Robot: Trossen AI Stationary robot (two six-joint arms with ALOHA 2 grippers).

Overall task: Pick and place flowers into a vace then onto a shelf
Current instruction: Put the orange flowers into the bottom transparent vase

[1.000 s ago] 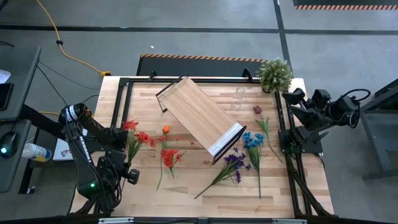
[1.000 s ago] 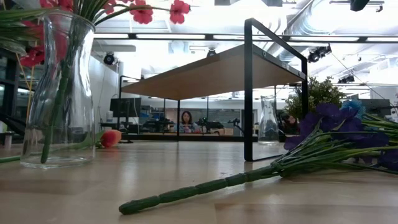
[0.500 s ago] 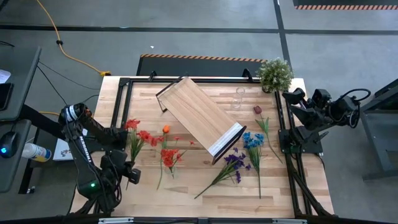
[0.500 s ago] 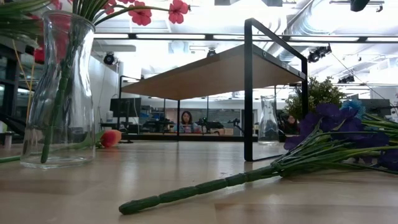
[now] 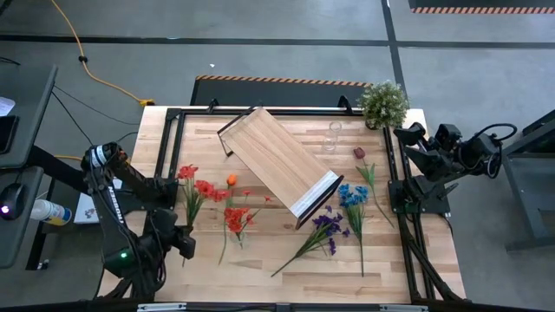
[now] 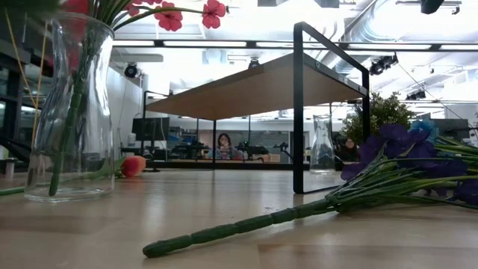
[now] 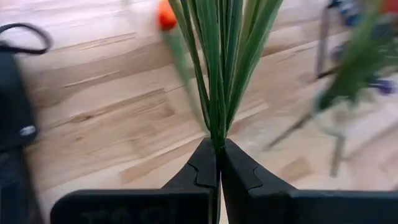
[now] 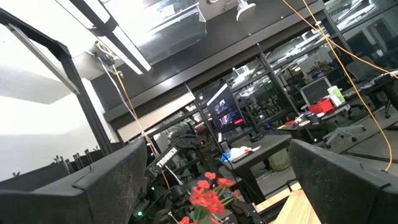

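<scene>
wooden planks form the table [image 5: 286,260], ringed by grey floor. at its left edge the left gripper [image 7: 218,163] has its jaws pinched together on the green stalks of a red flower bunch [image 5: 194,186], blooms fanning toward the middle. an orange bloom [image 5: 231,180] and more red stems [image 5: 236,218] lie beside. the shelf [image 5: 277,160] stands slanted at centre. purple and blue flowers [image 5: 340,212] lie right of it. the right gripper [image 5: 406,139] waits at the right edge, jaws wide apart.

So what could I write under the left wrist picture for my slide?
Left gripper jaws shut on a bunch of green flower stems above the wooden table.
</scene>
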